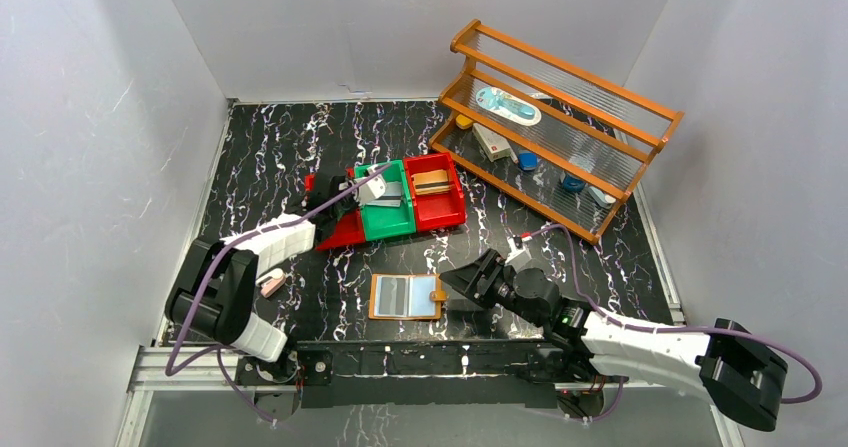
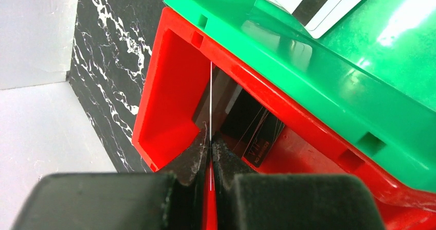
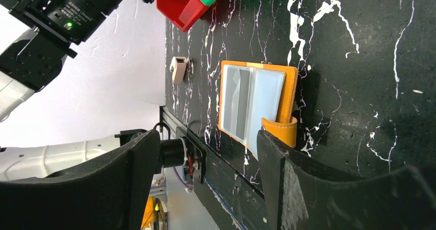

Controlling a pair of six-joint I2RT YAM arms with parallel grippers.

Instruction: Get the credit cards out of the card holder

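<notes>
The tan card holder lies open on the black table, snap tab at its right. It also shows in the right wrist view, with a grey credit card in one clear pocket. My right gripper is open and empty just right of the holder; its fingers stand wide apart near the tab. My left gripper is shut on a thin card, seen edge-on, over the left red bin. A black card lies in that bin.
A green bin holding pale cards sits between two red bins; the right red bin holds a brown case. A wooden rack with small items stands at the back right. A small pale object lies left of the holder.
</notes>
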